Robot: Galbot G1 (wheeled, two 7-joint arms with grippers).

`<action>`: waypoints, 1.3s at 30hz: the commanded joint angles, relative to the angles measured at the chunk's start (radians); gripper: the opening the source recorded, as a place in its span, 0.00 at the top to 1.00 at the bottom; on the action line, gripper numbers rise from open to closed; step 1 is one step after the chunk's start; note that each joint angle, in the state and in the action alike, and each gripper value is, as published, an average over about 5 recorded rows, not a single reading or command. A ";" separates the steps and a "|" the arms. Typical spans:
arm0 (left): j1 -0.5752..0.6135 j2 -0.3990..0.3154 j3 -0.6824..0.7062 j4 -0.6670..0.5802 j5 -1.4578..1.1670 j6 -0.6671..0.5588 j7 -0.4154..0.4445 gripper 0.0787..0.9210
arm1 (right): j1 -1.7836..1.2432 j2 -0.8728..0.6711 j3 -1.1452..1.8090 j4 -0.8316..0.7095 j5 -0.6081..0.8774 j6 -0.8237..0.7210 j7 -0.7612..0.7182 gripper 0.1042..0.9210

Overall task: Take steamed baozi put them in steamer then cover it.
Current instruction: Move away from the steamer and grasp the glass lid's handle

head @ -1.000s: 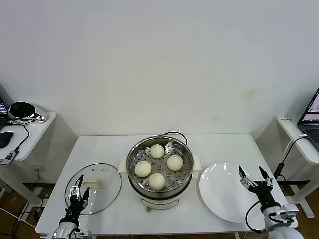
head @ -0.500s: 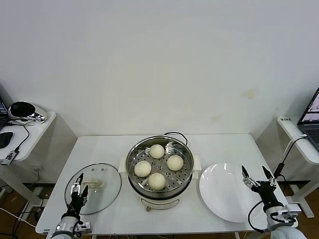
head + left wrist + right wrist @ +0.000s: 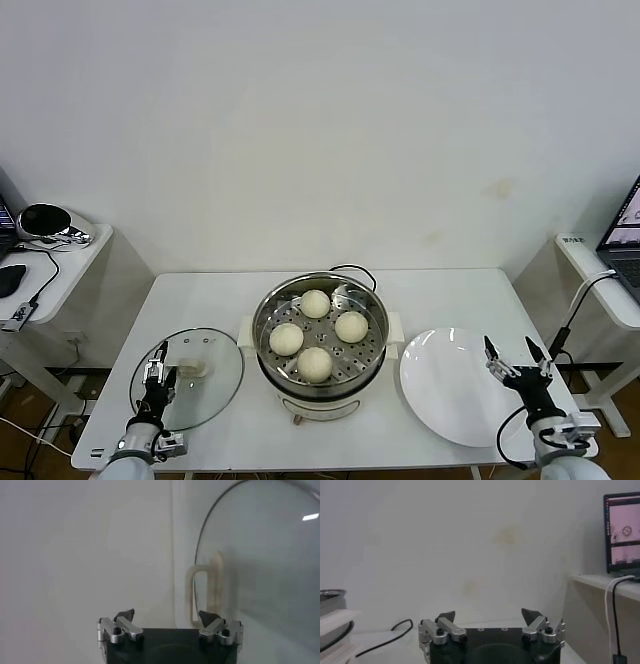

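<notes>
Four steamed baozi [image 3: 318,340] inside the steamer [image 3: 320,345] at centre of the head view, uncovered. Glass lid [image 3: 187,378] flat on the white table [image 3: 440,290] at lower left, with the left gripper [image 3: 154,379] above its near edge, jaws released, grasping nothing. White plate [image 3: 450,385] at lower right; right gripper [image 3: 518,368] at its right rim, jaws spread, empty.

Left wrist view: lid [image 3: 260,570] and its cream handle [image 3: 205,587] filling the right half, left gripper [image 3: 166,616] at bottom centre, apart.

Right wrist view: right gripper [image 3: 488,615] at bottom, spread, empty; steamer [image 3: 332,617] edge at far left; laptop [image 3: 621,535] at upper right.
</notes>
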 commanded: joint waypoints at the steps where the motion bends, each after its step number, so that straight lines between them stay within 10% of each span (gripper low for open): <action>1: -0.028 -0.012 0.008 0.017 0.001 0.019 -0.001 0.12 | 0.000 0.005 -0.001 -0.011 -0.019 0.007 -0.002 0.12; 39: -0.124 -0.039 0.035 0.132 -0.047 0.079 -0.023 0.14 | 0.003 0.018 -0.004 -0.046 -0.040 0.019 -0.002 0.12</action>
